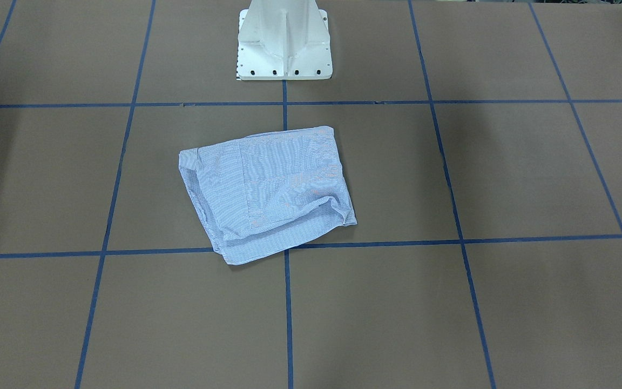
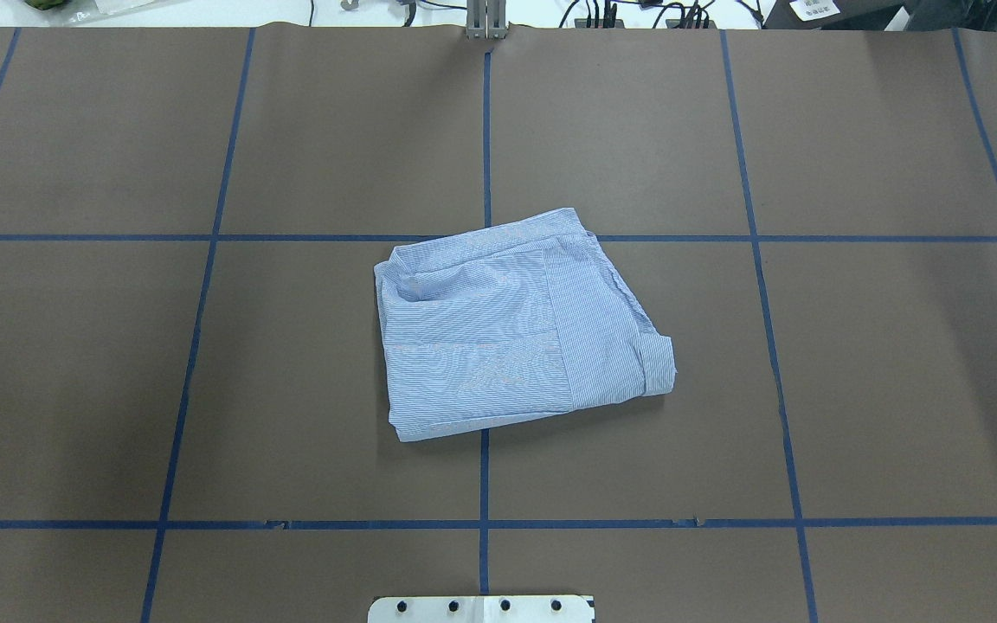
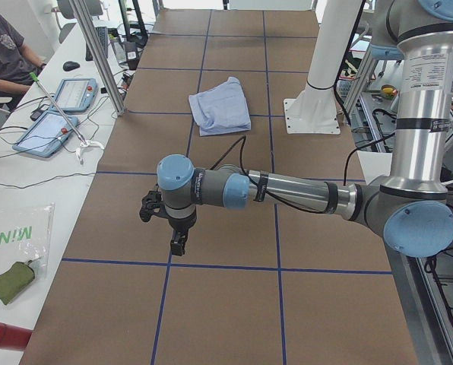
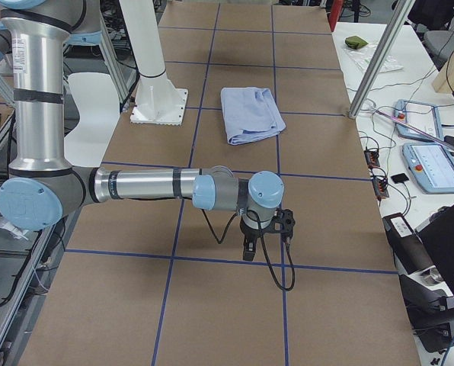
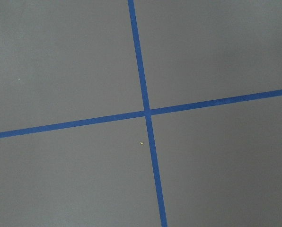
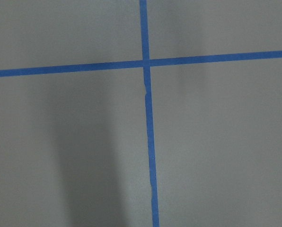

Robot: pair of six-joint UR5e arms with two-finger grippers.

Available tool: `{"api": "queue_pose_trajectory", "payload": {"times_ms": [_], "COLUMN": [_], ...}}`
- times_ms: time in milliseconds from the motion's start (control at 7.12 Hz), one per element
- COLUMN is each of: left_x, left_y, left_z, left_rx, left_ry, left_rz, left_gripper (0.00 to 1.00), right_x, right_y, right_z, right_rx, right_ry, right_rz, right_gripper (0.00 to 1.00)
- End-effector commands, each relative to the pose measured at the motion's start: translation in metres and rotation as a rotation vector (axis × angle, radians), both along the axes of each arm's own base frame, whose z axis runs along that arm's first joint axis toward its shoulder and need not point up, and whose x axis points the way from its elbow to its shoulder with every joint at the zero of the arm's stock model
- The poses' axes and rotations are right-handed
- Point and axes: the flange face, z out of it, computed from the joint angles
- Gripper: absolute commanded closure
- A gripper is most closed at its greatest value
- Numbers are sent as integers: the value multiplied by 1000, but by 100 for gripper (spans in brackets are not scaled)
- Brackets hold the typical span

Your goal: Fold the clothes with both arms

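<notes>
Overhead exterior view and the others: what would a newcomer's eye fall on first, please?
The folded light-blue and white striped shirt lies at the middle of the brown table with blue tape lines. The grey left arm and grey right arm hang over bare table, well away from it.

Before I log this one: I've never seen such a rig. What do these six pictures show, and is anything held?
A two-armed robot on a white pedestal, at a brown table gridded with blue tape. Two pictures look down on the table, from behind the robot and from across it. Two look along it from each end. Two are wrist cameras, seeing only table and tape. A striped light-blue shirt lies folded mid-table. The left gripper and right gripper hang over the table away from it, with nothing in them; open or shut, I cannot tell.
</notes>
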Motion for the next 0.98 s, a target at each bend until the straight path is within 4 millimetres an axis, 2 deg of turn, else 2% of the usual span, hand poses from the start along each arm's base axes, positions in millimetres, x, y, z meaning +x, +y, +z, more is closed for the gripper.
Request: {"api": "queue_pose_trajectory", "payload": {"times_ms": [0, 281, 843], "left_x": [0, 0, 3], "left_y": [1, -1, 6], "left_z": [1, -1, 9], "left_rx": [-1, -2, -41], "left_ry": [1, 3, 61], "left_rz": [0, -4, -8], "left_gripper": [1, 1, 1], "right_x": [0, 0, 1], "right_y": [-2, -1, -6], "right_z": [-2, 0, -6], "right_rx": [5, -3, 13], "right_ry": [1, 2, 1], "right_rz": [0, 5, 3], "right_gripper": [0, 0, 0]}}
